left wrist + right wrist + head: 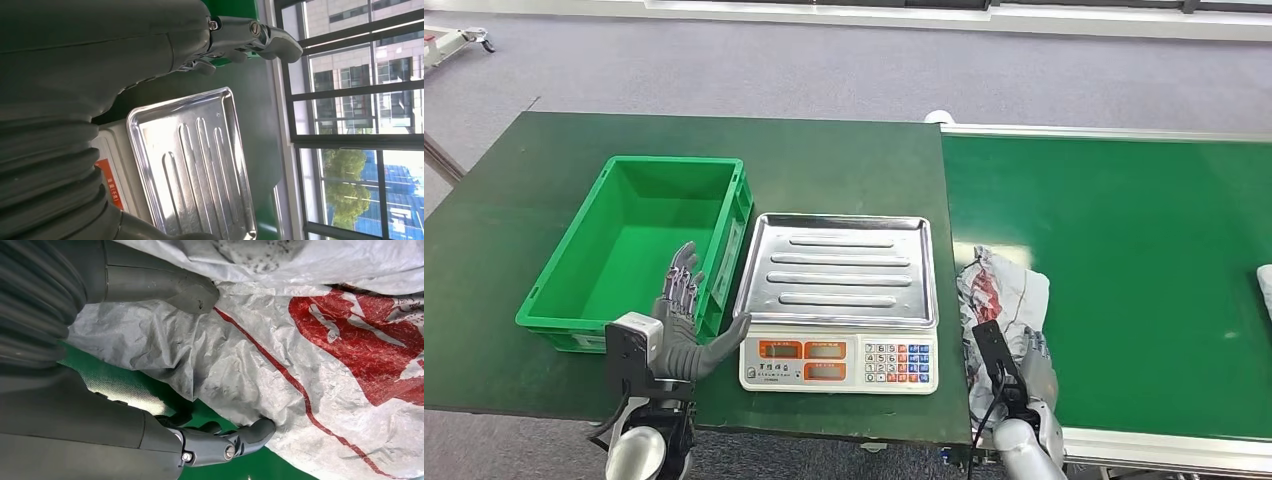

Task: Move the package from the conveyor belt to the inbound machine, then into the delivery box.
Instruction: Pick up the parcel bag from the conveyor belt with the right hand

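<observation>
Head view: the package [1002, 290], a crumpled grey-and-red bag, lies on the conveyor belt [1144, 280] at lower centre-right, beside the inbound machine [839, 300]. The right hand [1029, 365] rests on it. The left hand [686, 320], fingers released, hovers by the delivery box [639, 245] on the bench [844, 160].

Right wrist view: fingers [250, 432] and thumb [185, 290] rest against the package [280, 350].

Left wrist view: the machine's steel tray [195, 160] lies below the released fingers [260, 37].

1 package [1002, 290] on the belt [1124, 280] (a second white item [1265, 290] barely shows at the edge), 1 scale [839, 300], 1 green bin [644, 250], 2 hands [682, 325] [1029, 365].
</observation>
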Motion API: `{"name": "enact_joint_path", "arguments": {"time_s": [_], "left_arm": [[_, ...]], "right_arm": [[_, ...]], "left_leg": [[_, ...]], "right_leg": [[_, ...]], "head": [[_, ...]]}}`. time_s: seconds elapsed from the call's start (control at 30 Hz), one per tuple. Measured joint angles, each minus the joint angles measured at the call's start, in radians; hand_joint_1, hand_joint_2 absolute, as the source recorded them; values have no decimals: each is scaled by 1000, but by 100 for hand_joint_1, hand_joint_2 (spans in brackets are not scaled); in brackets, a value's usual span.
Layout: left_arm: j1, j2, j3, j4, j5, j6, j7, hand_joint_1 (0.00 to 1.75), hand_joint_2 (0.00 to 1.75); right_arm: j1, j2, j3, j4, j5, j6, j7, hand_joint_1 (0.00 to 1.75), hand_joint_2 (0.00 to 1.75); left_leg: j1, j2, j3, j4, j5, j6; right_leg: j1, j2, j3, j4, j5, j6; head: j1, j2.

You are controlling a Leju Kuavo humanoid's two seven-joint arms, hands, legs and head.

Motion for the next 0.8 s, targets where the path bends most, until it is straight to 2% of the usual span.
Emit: {"name": "enact_joint_path", "arguments": {"time_s": [0.07, 0.1, 0.23, 0.27, 0.43, 0.53, 0.8], "left_arm": [[-6, 0, 0, 4, -2, -9, -4, 0, 175], [-10, 0, -1, 6, -3, -15, -6, 0, 175], [-31, -1, -7, 22, -8, -30, -12, 0, 175], [-38, -1, -10, 27, -9, -32, -14, 0, 175], [-58, -1, -26, 44, -15, -35, -18, 0, 175], [-61, -1, -28, 45, -15, -35, -18, 0, 175], [-60, 1, -28, 51, -18, -30, -19, 0, 175]], "right_arm": [[-20, 0, -11, 35, -1, 26, -8, 2, 175], [-30, -1, -15, 51, -1, 45, -18, 10, 175], [-78, -2, -34, 105, -5, 114, -70, 167, 175], [-90, -2, -36, 116, -5, 125, -80, 175, 175], [-141, 6, -43, 142, -13, 158, -118, 175, 175], [-159, 15, -54, 146, -43, 177, -176, 175, 175], [-166, 35, -73, 156, -90, 171, -249, 175, 175]], "left_leg": [[0, 0, 6, 0, -2, 1], [1, 1, 8, 0, -3, 2], [2, 9, 11, 0, -12, 4], [2, 10, 13, 0, -13, 6], [1, 14, 19, 1, -11, 7], [0, 14, 21, 2, -8, 5], [3, 13, 15, 0, -7, 1]], "right_leg": [[0, 0, 6, -1, -4, 1], [0, 1, 9, -2, -6, 1], [0, 8, 19, -5, -8, 3], [0, 10, 22, -5, -9, 3], [-1, 13, 28, -6, -4, 5], [-1, 14, 25, -6, 3, 6], [0, 13, 14, -5, 1, 0]], "head": [[0, 0], [0, 0], [0, 0], [0, 0], [0, 0], [0, 0], [0, 0]]}}
